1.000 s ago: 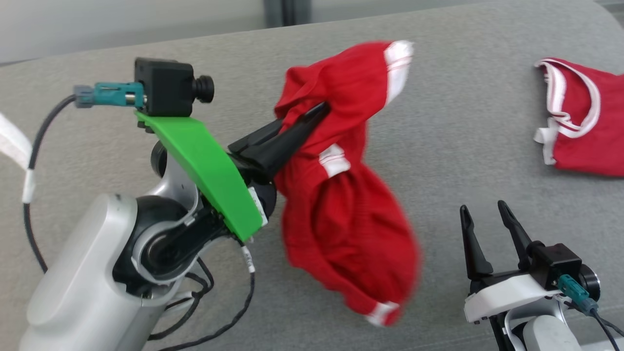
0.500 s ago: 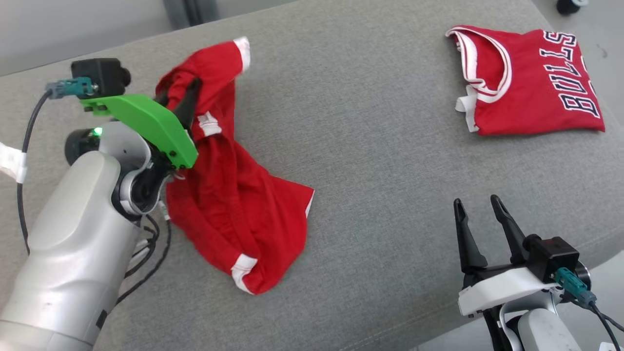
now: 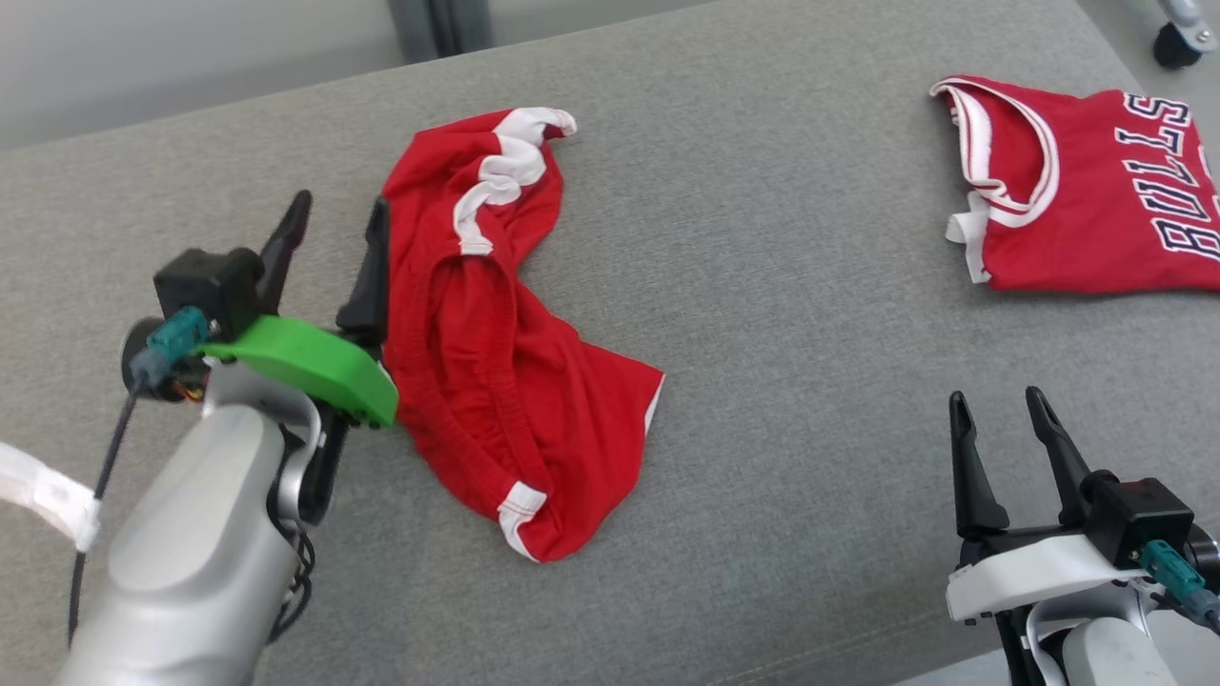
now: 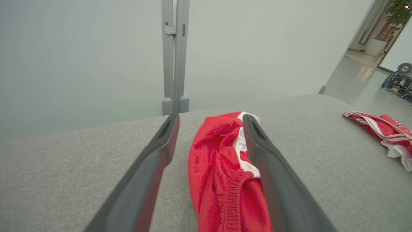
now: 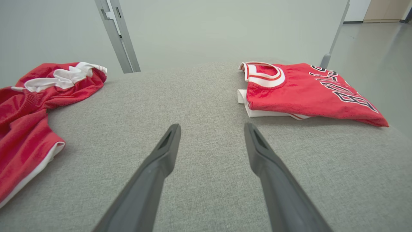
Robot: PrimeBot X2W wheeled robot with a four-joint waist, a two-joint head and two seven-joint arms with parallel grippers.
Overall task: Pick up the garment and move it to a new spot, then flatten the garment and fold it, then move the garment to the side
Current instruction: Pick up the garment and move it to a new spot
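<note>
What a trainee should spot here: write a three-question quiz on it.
1. True or false: the left claw is shut on the crumpled red garment with white trim.
2. The folded red jersey with dark BULLS lettering lies: A) apart from the garment, to its right; B) under it; C) hanging off the edge.
3. Fill in: the right claw, open above the grey fabric surface, holds ____.
Key: 1 false, its jaws stand open; 2 A; 3 nothing.
</note>
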